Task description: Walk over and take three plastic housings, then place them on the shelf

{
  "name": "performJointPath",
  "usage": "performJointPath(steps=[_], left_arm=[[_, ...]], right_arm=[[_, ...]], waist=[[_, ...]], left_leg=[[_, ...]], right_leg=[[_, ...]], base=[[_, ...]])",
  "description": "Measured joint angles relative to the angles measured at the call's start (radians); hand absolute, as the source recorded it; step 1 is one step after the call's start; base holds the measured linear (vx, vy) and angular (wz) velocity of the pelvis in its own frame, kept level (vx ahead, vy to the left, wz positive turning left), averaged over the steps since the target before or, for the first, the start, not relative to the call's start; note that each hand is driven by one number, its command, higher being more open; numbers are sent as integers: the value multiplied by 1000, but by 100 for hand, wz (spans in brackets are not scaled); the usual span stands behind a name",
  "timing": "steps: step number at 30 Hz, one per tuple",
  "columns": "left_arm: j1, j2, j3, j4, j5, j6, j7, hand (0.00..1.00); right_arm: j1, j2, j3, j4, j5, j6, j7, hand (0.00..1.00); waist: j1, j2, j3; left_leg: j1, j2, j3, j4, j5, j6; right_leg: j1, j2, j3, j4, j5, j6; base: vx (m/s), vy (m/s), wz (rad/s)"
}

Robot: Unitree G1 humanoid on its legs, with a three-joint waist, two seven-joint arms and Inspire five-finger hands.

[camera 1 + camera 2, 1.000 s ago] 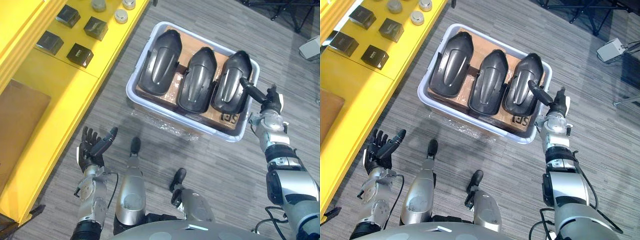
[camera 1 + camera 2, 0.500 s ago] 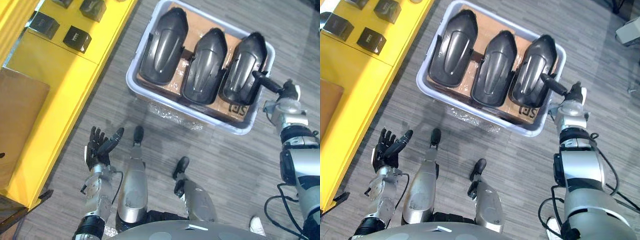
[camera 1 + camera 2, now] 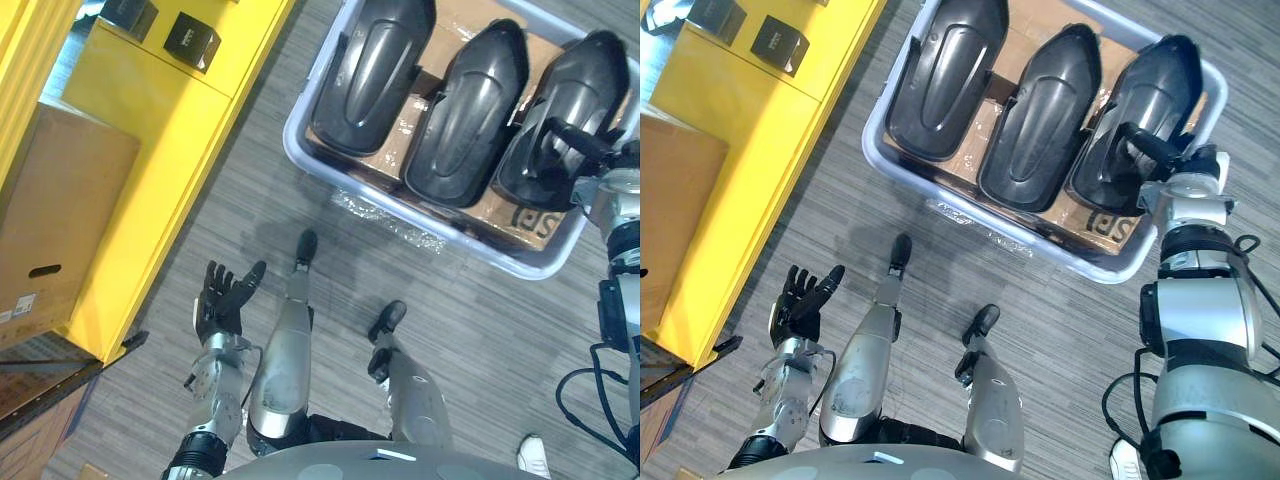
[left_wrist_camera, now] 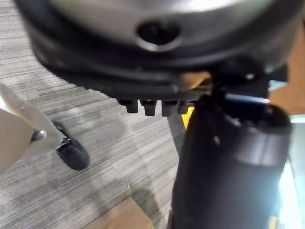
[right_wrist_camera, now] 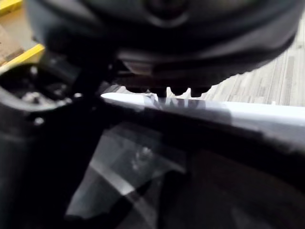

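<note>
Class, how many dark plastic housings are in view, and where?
3, side by side in the pale bin: left housing, middle housing, and right housing by the right hand. Others may lie hidden beneath.

Both head eyes are looking steeply down onto the tub point(image 3: 872, 135), sharing its plastic housings point(image 3: 372, 75). The right wrist camera is peering closely over the tub's rim; the left is facing floor point(image 4: 119, 143) well apart from the tub.

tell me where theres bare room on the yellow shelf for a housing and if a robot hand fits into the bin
Free: the yellow shelf top between the cardboard box and the small black boxes. Crowded: the bin, where three housings lie side by side with narrow gaps; the right robot hand is over the rightmost one.
</note>
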Motion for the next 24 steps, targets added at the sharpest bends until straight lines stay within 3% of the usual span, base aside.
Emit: performJointPath(steps=[3, 5, 10, 16, 24], left_arm=[[-1, -8, -11, -1, 1, -2, 0, 100], [0, -11, -17, 0, 1, -3, 4, 100], [3, -11, -29, 0, 1, -3, 6, 100], [3, -11, -27, -17, 1, -3, 4, 100], [16, -3, -21, -57, 1, -3, -12, 100]], right_arm=[[-18, -36, 24, 16, -82, 47, 9, 0], [-16, -88, 29, 17, -161, 87, 66, 0], [-11, -117, 45, 43, -246, 105, 92, 0], [-11, -119, 21, 57, -265, 93, 134, 0], [-8, -104, 4, 97, -293, 13, 132, 0]], waist=[[3, 11, 3], [11, 21, 2], [11, 32, 1], [11, 34, 0], [21, 34, 0]], left_leg=[[-14, -2, -19, 20, -5, -6], [-20, 0, -33, 29, -8, -10], [-28, 7, -62, 36, -12, -21], [-28, 10, -74, 48, -12, -24], [-22, 13, -82, 53, -9, -25]], right_leg=[[-17, -6, -7, 45, -29, -2], [-29, -8, -14, 84, -56, -7], [-53, -8, -25, 142, -91, -18], [-55, -7, -26, 167, -104, -23], [-48, -8, -28, 193, -113, -25]], base=[[-3, -16, 12], [-43, -37, 10], [-20, -59, 7], [27, -63, 1], [-14, -39, 2]])
